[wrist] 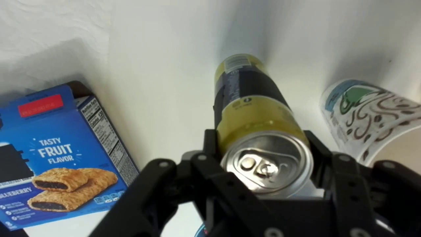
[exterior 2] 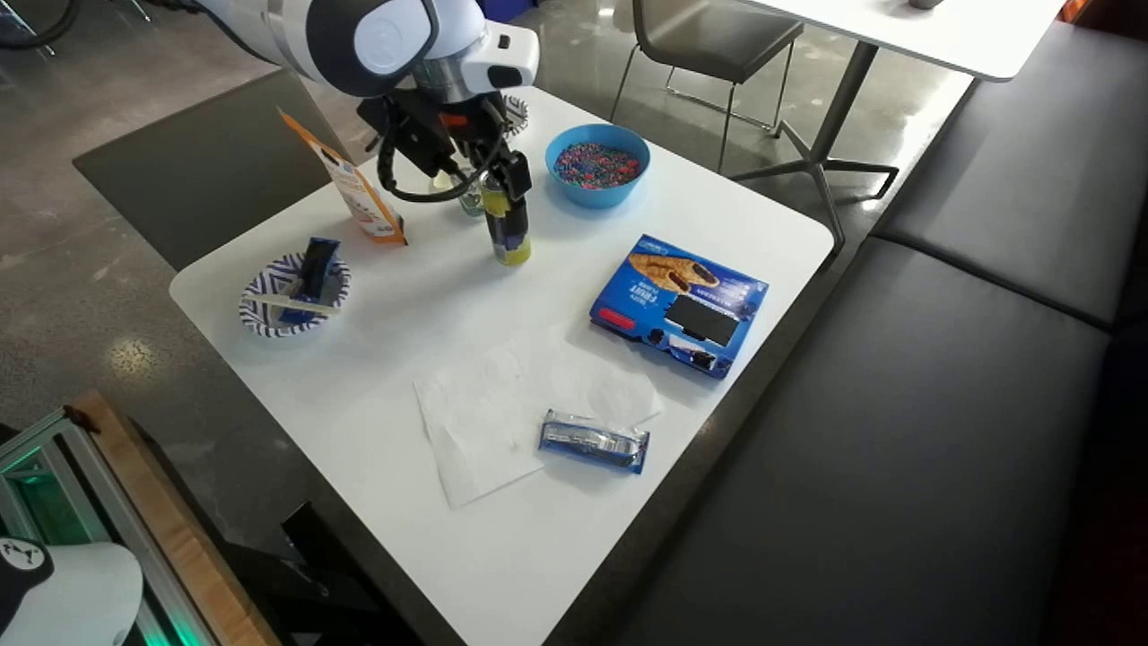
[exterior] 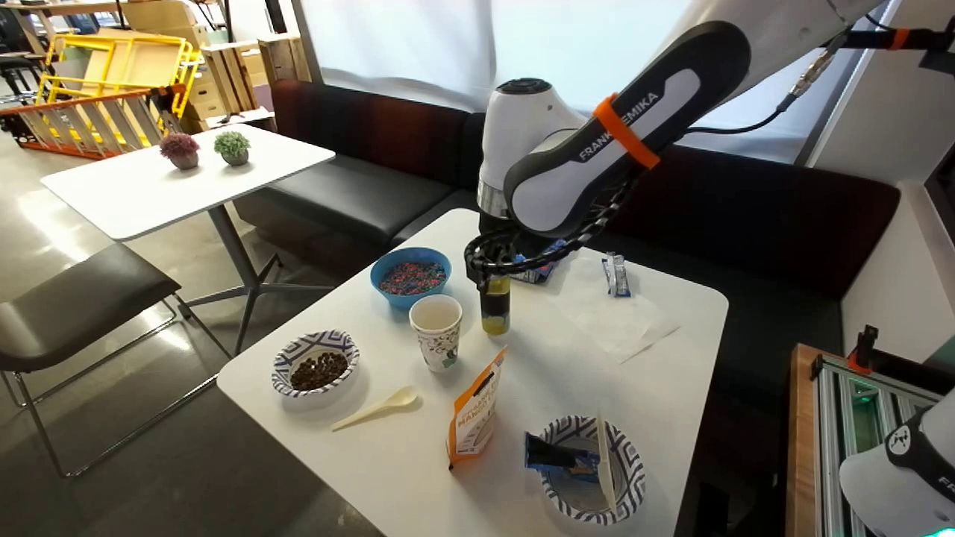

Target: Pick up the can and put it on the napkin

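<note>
The can (wrist: pixel 253 108), dark in the middle with yellow-green ends and a silver lid, stands about upright at the table's middle. It shows in both exterior views (exterior: pixel 495 307) (exterior 2: pixel 508 231). My gripper (wrist: pixel 264 144) is around the can's top from above, with a finger against each side; the gripper also shows in both exterior views (exterior: pixel 489 274) (exterior 2: pixel 496 179). I cannot tell whether the can's base touches the table. The whitish crumpled napkin (exterior 2: pixel 480 426) lies flat, apart from the can; it also shows in an exterior view (exterior: pixel 615 321) and at the wrist view's upper left (wrist: pixel 49 29).
A white paper cup (exterior: pixel 436 335) stands close beside the can. A blue bowl (exterior 2: pixel 599 184), a blue snack box (exterior 2: pixel 682 305) and an orange-white pouch (exterior: pixel 476 418) are nearby. A blue snack packet (exterior 2: pixel 594 441) lies on the napkin's edge. Patterned bowls (exterior: pixel 593 470) and a spoon (exterior: pixel 377 406) are farther off.
</note>
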`<state>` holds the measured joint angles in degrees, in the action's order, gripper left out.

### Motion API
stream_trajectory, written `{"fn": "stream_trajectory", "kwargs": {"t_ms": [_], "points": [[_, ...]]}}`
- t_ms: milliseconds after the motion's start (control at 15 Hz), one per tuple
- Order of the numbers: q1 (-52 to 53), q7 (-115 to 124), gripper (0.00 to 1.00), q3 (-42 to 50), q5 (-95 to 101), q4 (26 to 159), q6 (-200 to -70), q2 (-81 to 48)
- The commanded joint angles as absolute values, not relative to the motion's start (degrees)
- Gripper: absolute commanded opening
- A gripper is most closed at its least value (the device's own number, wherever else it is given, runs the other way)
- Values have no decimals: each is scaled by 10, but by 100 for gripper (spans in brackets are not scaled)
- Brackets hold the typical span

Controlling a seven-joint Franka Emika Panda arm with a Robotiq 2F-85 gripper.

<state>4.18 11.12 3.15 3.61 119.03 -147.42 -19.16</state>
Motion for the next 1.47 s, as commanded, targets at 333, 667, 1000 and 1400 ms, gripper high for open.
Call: {"fn": "stream_trajectory", "kwargs": {"t_ms": [333, 667, 1000, 1400], "points": [[28, 19, 38, 10, 47, 1421, -1405, 66], [29, -170, 38, 27, 25, 1540, -1416, 188], [26, -150, 63, 23, 33, 1517, -1411, 154], [15, -153, 38, 29, 42, 1515, -1420, 139]]}}
